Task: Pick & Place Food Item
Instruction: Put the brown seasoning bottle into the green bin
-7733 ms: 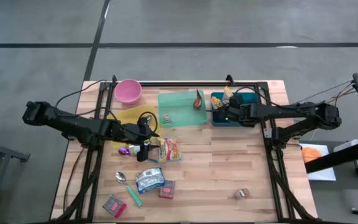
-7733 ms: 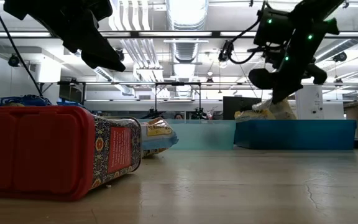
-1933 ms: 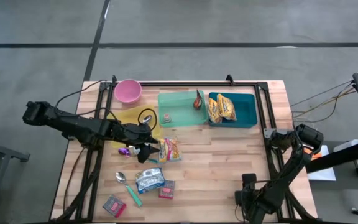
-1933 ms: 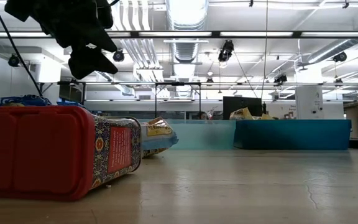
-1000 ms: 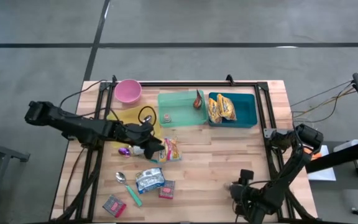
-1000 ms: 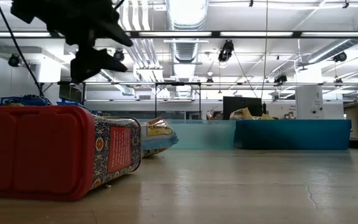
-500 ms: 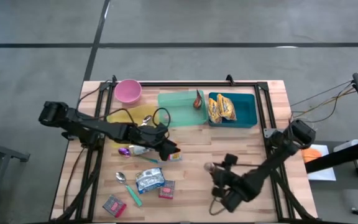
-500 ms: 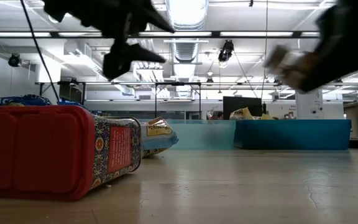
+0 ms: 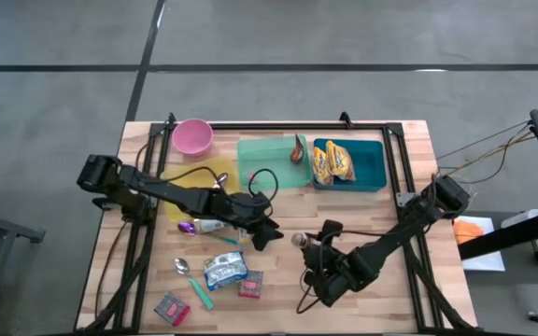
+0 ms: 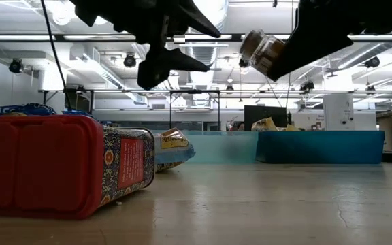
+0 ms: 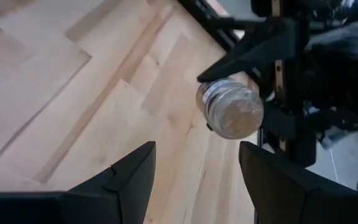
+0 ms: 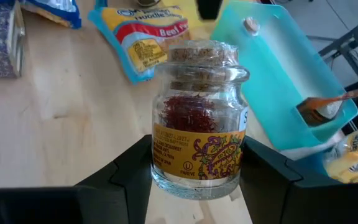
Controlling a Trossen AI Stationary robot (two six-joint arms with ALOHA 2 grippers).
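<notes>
A small glass jar [image 12: 197, 118] with a cork lid, red threads inside and a yellow label hangs above the table's middle, with my right gripper [image 9: 304, 245] shut on it. In the low view the jar [image 10: 259, 49] is high above the boards. My left gripper [image 9: 267, 230] stands open just to the jar's left, with nothing between its fingers; its wrist view looks at the jar's round end [image 11: 230, 113]. At the far edge are a green tray [image 9: 274, 177] and a blue bin [image 9: 370, 168] holding yellow packets. My right gripper pinches the jar's lower glass body [image 12: 160, 169] between its two fingers, one on each side. The fingers come slanting down from the table's near right side. The jar is lifted clear and tilted, its cork end [image 12: 202, 55] pointing away from the wrist, toward my left gripper.
A noodle packet [image 12: 146, 38], a blue-white packet [image 9: 224, 270], a red tin [image 9: 171, 306], a spoon [image 9: 191, 278] and a small purple thing [image 9: 187, 226] lie at the near left. A pink bowl [image 9: 192, 136] and a yellow plate [image 9: 191, 177] sit far left.
My right gripper has carried the jar up from the table's near right corner and toward the middle, turning as it went. My left gripper has moved toward the table's right edge, away from the packets and toward the jar, staying open.
</notes>
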